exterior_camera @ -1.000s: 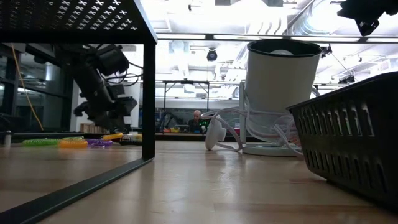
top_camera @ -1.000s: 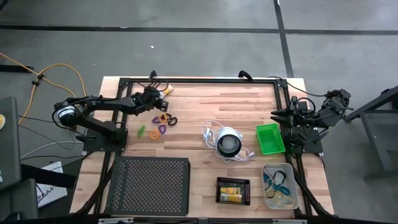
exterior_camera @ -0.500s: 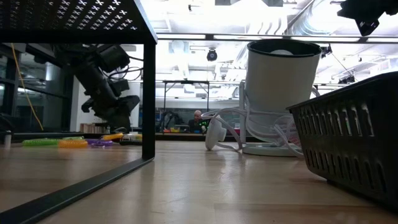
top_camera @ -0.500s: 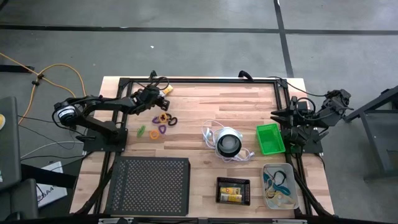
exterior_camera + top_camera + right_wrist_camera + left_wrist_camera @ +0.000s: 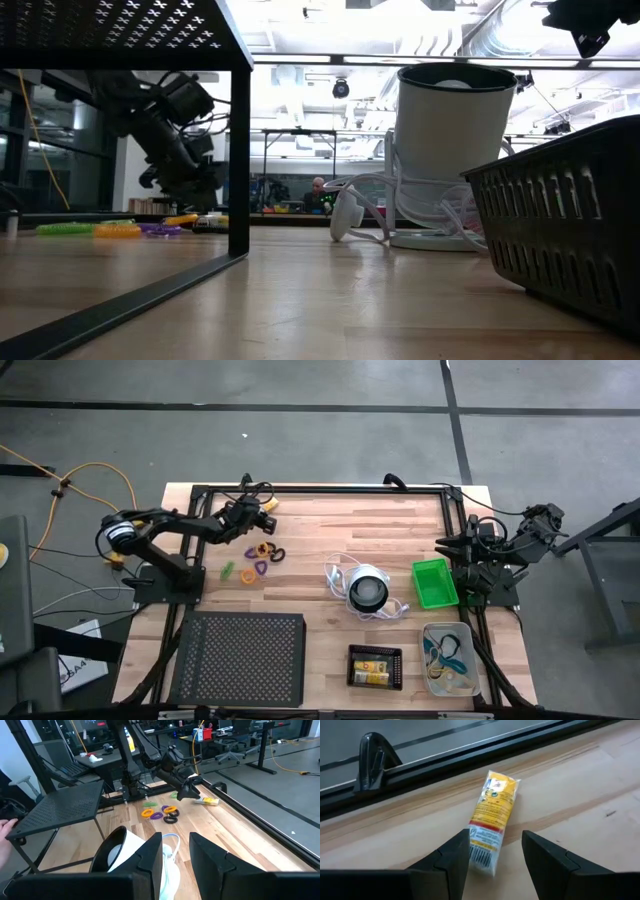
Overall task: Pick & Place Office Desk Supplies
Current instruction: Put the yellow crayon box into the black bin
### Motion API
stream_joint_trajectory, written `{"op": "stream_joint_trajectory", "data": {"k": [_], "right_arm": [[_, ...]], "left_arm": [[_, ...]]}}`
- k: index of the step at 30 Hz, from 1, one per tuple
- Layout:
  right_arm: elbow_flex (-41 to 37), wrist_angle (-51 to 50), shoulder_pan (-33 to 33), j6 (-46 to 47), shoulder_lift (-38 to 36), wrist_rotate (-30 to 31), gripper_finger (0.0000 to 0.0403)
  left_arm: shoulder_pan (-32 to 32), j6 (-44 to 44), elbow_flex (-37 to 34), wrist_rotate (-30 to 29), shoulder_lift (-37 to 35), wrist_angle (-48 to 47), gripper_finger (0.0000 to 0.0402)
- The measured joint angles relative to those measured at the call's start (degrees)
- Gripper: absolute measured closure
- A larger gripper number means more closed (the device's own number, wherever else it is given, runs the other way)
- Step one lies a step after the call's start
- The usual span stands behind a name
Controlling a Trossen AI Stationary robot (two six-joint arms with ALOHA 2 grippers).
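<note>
Near the far rail, left of centre: a pack, with the left gripper over its near end. Nearer than that, loops. At centre, a round object; right of it, a tray. Right gripper at the right edge.

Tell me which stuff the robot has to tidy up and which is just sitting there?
To tidy:
- yellow pack by the left claw
- coloured loops

Just sitting there:
- round white thing with a cord
- green tray
- black tray
- black mesh stand
</note>
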Motion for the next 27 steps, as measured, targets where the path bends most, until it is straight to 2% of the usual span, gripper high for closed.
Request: {"op": "stream_joint_trajectory", "data": {"k": [14, 22, 27], "right_arm": [[0.0, -0.02, 0.01, 0.02, 0.0, 0.0, 0.0317], [0.0, 0.0, 0.0, 0.01, -0.02, 0.0, 0.0317], [-0.01, -0.01, 0.0, 0.0, -0.02, -0.02, 0.0317]], "left_arm": [[1.77, -1.99, 0.0, 0.15, 1.94, 2.13, 0.0228], [3.34, -1.85, 0.0, 5.79, 1.94, 2.13, 0.0228], [3.8, -1.32, 0.0, 6.52, 1.94, 2.04, 0.0228]]}}
